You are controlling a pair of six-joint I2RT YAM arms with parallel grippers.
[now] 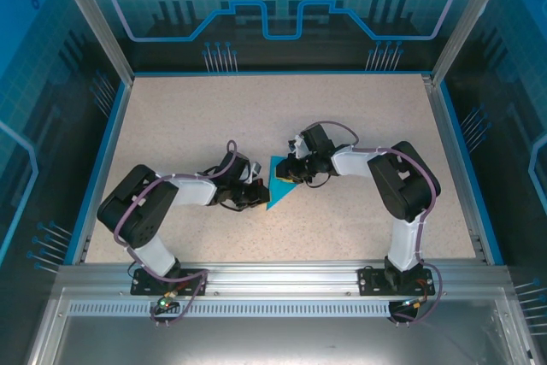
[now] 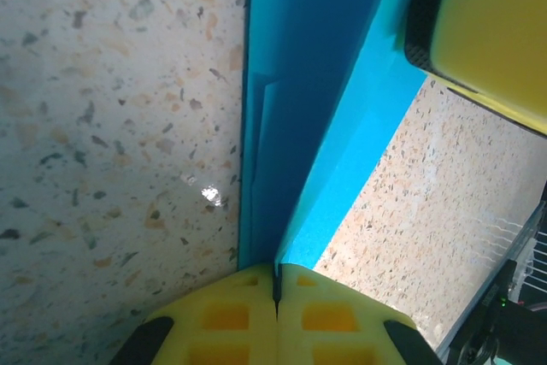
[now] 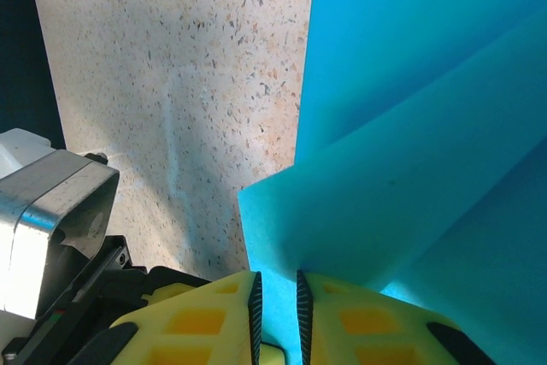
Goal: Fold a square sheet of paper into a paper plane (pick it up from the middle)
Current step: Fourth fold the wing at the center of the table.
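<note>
The square sheet of paper [image 1: 279, 184] is a cyan creased triangular shape at the table's middle, between both grippers. My left gripper [image 1: 255, 194] is at its left edge. In the left wrist view the yellow pads meet with no gap, so the left gripper [image 2: 276, 284] is shut on the paper [image 2: 291, 83], whose flap rises from the pinch. My right gripper [image 1: 295, 170] is at the paper's upper right. Its jaws stand a narrow gap apart, and the right gripper [image 3: 278, 307] has a raised flap of the paper [image 3: 410, 126] running into that gap. One right finger [image 2: 487, 32] shows above the paper.
The speckled beige table [image 1: 342, 117] has a blue rim [image 1: 108, 151] on its sides and an aluminium rail [image 1: 282, 278] at the near edge. My left gripper's grey metal housing [image 3: 51, 220] sits close to the right gripper's left side.
</note>
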